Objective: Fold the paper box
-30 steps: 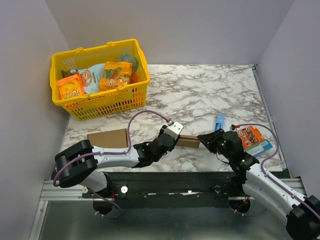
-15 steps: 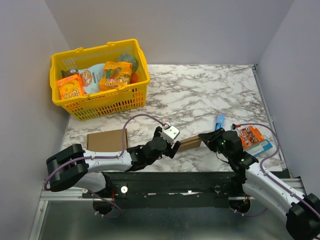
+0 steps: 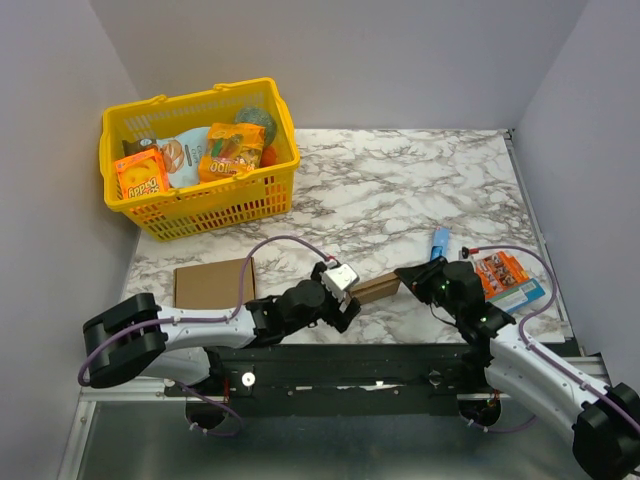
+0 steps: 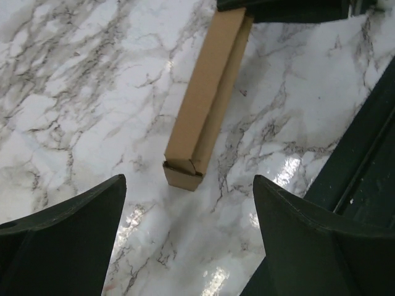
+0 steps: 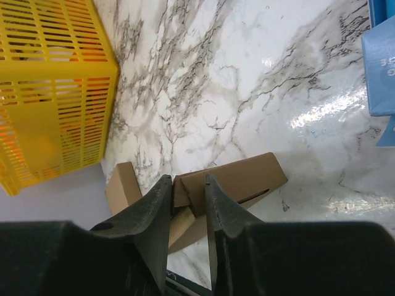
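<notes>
Pinching one end of the paper box (image 5: pixel 241 179), the right gripper (image 5: pixel 187 188) has its two fingers closed narrowly on a raised brown flap edge, and that's the only grip on the piece right now. The box is held up off the marble table (image 3: pixel 400 190) as a long slim sleeve, between the two arms near the front edge. Its other end shows small tucked-in flaps in the left wrist view. The left gripper (image 4: pixel 185 240) hangs above that end with jaws spread wide, touching nothing, holding nothing. I'd call this mid-fold: the body looks formed, the end closures are the step in hand, and the end under the right fingers doesn't look tucked shut. The next move, as I read it, calls for the left arm to come down and steady the sleeve so it can't sway in the air while the right works its flap in. Gently, though, because thin card buckles.
</notes>
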`<action>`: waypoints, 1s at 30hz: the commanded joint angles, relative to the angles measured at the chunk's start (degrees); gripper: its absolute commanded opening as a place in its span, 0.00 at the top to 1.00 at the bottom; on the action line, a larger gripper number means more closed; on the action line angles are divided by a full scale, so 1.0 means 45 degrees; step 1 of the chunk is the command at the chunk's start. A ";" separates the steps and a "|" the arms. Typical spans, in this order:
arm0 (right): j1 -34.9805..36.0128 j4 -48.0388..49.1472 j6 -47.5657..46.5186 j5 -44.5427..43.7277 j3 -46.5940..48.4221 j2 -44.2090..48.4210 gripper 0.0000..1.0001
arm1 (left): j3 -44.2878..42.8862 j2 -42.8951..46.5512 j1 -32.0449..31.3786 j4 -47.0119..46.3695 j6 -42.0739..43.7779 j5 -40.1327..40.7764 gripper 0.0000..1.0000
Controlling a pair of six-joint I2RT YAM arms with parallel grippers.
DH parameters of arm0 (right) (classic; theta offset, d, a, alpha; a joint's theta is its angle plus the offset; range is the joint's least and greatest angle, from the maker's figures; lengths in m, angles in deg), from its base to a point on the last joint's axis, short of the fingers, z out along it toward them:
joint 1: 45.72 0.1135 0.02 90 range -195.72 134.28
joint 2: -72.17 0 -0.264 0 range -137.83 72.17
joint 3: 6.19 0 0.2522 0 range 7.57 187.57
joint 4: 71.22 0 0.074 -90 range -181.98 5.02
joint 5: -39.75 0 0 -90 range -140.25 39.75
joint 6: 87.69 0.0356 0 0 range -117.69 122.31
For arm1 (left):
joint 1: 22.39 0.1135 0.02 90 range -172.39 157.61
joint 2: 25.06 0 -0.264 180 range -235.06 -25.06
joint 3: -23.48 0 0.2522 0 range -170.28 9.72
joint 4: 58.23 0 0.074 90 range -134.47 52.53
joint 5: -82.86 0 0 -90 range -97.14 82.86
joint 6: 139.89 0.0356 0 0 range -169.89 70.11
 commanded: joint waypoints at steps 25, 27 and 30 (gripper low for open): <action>0.0393 -0.1221 -0.0241 -0.0159 -0.0394 -0.0550 1.00 | -0.0659 0.2120 0.4087 0.1650 -0.6554 -0.4892 0.12; 0.0374 -0.1221 -0.0241 -0.0160 -0.0394 -0.0530 1.00 | -0.0678 0.1711 0.4166 0.1612 -0.6847 -0.5399 0.18; 0.0393 -0.1241 -0.0280 -0.0160 -0.0355 -0.0588 1.00 | -0.0873 0.1085 0.4264 0.1611 -0.6984 -0.6063 0.23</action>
